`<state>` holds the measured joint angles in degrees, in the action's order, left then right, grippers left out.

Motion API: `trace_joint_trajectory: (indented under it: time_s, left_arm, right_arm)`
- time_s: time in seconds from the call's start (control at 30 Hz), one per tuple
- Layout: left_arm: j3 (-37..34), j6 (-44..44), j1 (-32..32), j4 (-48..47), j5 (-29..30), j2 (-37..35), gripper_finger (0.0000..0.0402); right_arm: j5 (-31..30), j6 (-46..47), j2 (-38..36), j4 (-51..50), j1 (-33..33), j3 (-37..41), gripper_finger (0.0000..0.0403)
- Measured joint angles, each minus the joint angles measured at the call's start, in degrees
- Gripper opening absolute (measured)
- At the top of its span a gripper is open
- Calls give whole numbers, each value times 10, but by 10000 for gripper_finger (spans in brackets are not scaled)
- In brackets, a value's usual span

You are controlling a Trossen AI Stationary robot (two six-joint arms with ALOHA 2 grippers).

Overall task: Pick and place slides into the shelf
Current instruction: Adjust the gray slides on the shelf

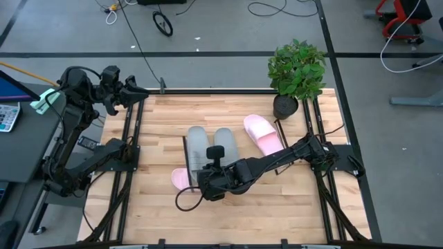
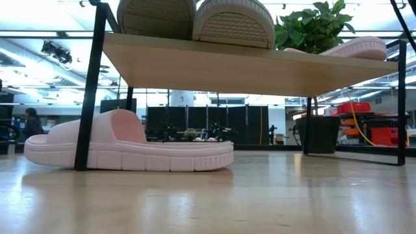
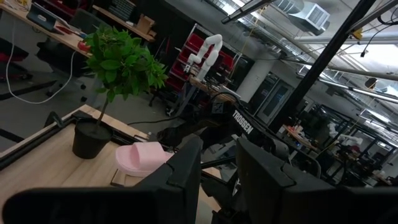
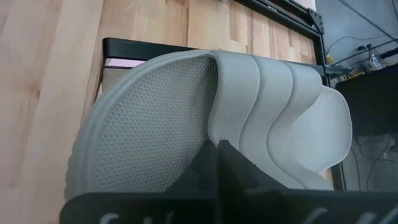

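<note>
1. Wooden tabletop (image 1: 156, 207) carries the shelf (image 2: 247, 65) at its centre, with a potted plant (image 1: 297, 69) at about 1 o'clock of it.
2. Three slides already lie on the board: two grey slides (image 1: 197, 144) side by side and one pink slide (image 1: 263, 133) toward 2 o'clock.
3. One more pink slide (image 2: 130, 149) lies on the tabletop at the shelf's 7 o'clock end, partly under the board.
4. Reaching in from 3 o'clock, the right arm (image 1: 277, 160) has its jaws pressed fully together at the 6 o'clock end of the grey slides; whether they pinch any edge cannot be told.
5. If this is a nudge, push gently along the slide toward 12 o'clock, so it does not skew into its twin or slip off the far edge.
6. Lift clear before turning to the last pink slide, minding the black end frame beside it.
7. At 10 o'clock, well off the shelf, the left arm (image 1: 76, 104) waits, its jaws partly apart and empty.
</note>
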<state>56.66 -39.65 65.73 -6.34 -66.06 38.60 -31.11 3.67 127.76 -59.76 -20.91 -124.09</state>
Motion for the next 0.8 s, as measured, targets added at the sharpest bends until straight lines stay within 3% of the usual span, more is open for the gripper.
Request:
trace_joint_trajectory:
  time_s: [0.53,0.8]
  left_arm:
    - [0,0,0,0,0,0,107]
    - [0,5,0,0,0,0,107]
  right_arm:
    - [-17,-69,3,-36,-5,-25,0]
    - [0,-46,4,-48,-8,-25,0]
